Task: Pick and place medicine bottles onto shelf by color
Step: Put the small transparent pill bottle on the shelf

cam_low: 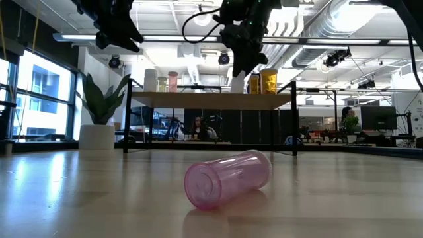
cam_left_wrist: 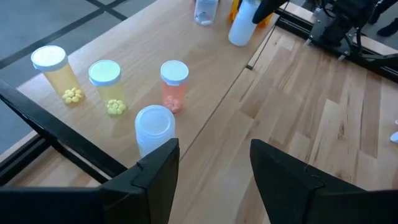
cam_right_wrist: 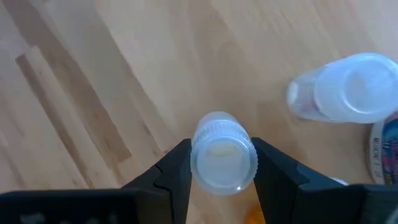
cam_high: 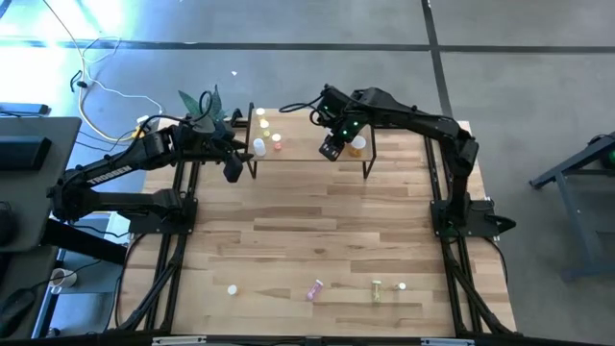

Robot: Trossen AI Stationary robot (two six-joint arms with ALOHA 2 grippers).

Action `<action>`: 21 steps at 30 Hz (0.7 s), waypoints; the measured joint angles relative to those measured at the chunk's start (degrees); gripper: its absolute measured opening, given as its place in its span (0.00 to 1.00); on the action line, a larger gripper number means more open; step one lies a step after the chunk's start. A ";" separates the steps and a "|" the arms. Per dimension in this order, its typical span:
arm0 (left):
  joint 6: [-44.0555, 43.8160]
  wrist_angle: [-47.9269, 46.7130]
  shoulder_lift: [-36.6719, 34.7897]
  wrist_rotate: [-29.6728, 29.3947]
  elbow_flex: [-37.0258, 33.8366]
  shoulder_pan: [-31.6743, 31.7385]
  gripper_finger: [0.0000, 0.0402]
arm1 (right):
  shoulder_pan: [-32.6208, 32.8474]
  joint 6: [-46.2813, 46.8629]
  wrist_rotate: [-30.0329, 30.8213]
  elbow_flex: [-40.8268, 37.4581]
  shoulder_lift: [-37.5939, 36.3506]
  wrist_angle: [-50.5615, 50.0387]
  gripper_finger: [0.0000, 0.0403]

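- Right arm reaches from the table's right edge in toward the small light-wood shelf on thin black legs (cam_high: 307, 149); right gripper (cam_right_wrist: 222, 163) sits over the shelf's right part, pointing down.
- Its two dark fingers (cam_right_wrist: 174, 171) pinch a small clear white-capped bottle (cam_right_wrist: 222, 158) by its sides, cap facing the wrist camera, shelf board below.
- Just beside it on the shelf: one clear bottle with a white cap (cam_right_wrist: 348, 87), standing; the edge of a labelled item shows at the frame's border, too cut off to name.
- Left arm stretches from the table's left side to the shelf's left end; left gripper (cam_left_wrist: 211, 171) hovers above the board, fingers spread, holding nothing.
- Under the left gripper, four upright bottles: two yellow-pill bottles with white caps (cam_left_wrist: 53, 74), one pink-pill bottle (cam_left_wrist: 174, 84), one plain white bottle (cam_left_wrist: 154, 127), nearest the fingers.
- Low view: amber bottles (cam_low: 268, 80) stand at the shelf's right part; count is unclear.
- Pink translucent bottle (cam_low: 228, 178) lies on its side on the wooden tabletop (cam_high: 317, 231), well apart from the shelf.
- High view, near edge of table: four small items: one white, the pink one, one yellow-green (cam_high: 377, 289), one more white.
- Green plant in a white pot (cam_low: 97, 135) at the shelf's left.
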 joint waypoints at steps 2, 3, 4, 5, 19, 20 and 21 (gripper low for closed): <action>0.00 0.00 0.00 0.00 0.00 0.00 0.46 | -0.02 0.00 0.60 0.00 0.00 -0.02 0.32; 0.00 0.00 0.00 0.00 0.00 0.00 0.46 | -0.02 -0.01 0.57 0.00 0.00 -0.02 0.32; 0.00 0.00 0.00 0.02 0.00 0.00 0.46 | -0.02 -0.27 0.60 0.00 0.00 -0.02 0.32; 0.00 0.00 0.00 0.02 0.00 0.00 0.46 | -0.04 -0.76 0.60 0.00 0.00 -0.02 0.32; -0.22 -1.46 0.00 0.74 0.00 -0.04 0.46 | 0.22 -0.93 3.25 -0.01 0.00 0.78 0.47; -0.22 -1.85 0.00 0.72 0.00 -0.04 0.46 | 0.20 -0.76 3.27 0.00 0.00 0.93 0.47; -0.22 -2.14 0.00 0.66 0.00 -0.04 0.47 | 0.20 -0.20 3.27 0.00 0.00 0.98 0.48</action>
